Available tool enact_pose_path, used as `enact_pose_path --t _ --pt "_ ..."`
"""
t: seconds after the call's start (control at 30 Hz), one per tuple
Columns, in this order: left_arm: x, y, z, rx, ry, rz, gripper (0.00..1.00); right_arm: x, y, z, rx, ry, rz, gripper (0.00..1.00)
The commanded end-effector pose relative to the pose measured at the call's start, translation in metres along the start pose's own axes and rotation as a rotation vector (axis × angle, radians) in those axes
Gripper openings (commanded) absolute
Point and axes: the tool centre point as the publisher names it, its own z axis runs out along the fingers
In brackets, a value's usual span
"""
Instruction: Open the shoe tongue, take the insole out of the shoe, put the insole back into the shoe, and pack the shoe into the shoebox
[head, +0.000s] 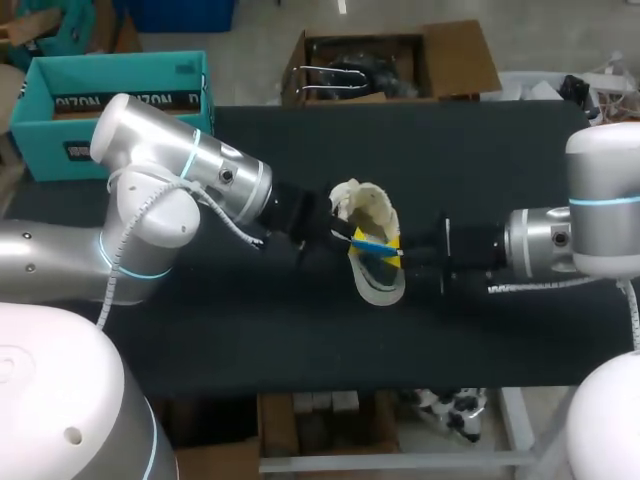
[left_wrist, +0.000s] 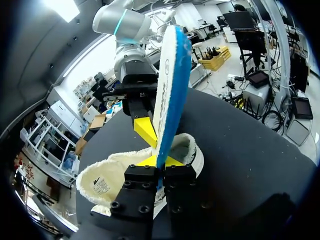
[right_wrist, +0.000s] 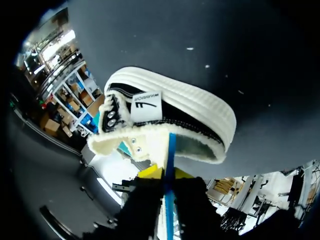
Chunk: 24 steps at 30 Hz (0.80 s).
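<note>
The left claw (left_wrist: 161, 162) is shut tight on the insole (left_wrist: 170, 85). Its two yellow tips pinch the low end of the insole from both sides. The right claw (right_wrist: 167, 173) faces it from the other side and is closing on the same insole, with one yellow tip on each face. The two claws are very close, almost tip to tip, over the middle of the table (head: 300, 330).

The left arm (head: 200, 170) comes in from the left and lies low, pointing right. The right arm (head: 540, 240) comes in from the right and lies low too, pointing left. Both wrists slant down toward the table, the left one more.

The insole stands up on its thin edge. One face is white and fuzzy, and the other face is bright blue. Its low end is just at the mouth of the shoe (right_wrist: 190, 112).

The shoe sits on the table right under the claws. It is black with a thick white sole and a soft cream inside. Its fuzzy tongue (left_wrist: 102, 182) is folded out, and it has a small tag on it.

The shoebox (head: 120, 70) is teal. It sits far off to the left, by the far left corner of the table, well apart from the shoe.
</note>
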Motion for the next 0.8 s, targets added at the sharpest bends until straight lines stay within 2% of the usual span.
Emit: enact_pose_path --t 0.03,0.27,0.5,0.7,0.8 --pt "-0.001 0.001 0.007 -0.013 -0.005 0.006 0.00 0.005 -0.009 0.002 -0.075 -0.028 0.005 0.00" --pt "-0.004 0.004 0.011 -0.052 -0.015 0.021 0.00 0.009 0.012 0.007 -0.080 -0.055 -0.024 0.00" --pt "-0.009 0.016 0.015 -0.083 -0.015 0.001 0.00 0.010 0.037 0.009 -0.061 -0.051 -0.025 0.00" --pt "-0.011 0.028 0.020 -0.091 -0.017 -0.041 0.00 0.010 0.048 0.011 -0.068 -0.060 -0.005 0.00" --pt "-0.010 0.027 0.019 -0.074 -0.024 -0.054 0.04 0.010 0.045 0.010 -0.070 -0.055 -0.006 0.00"
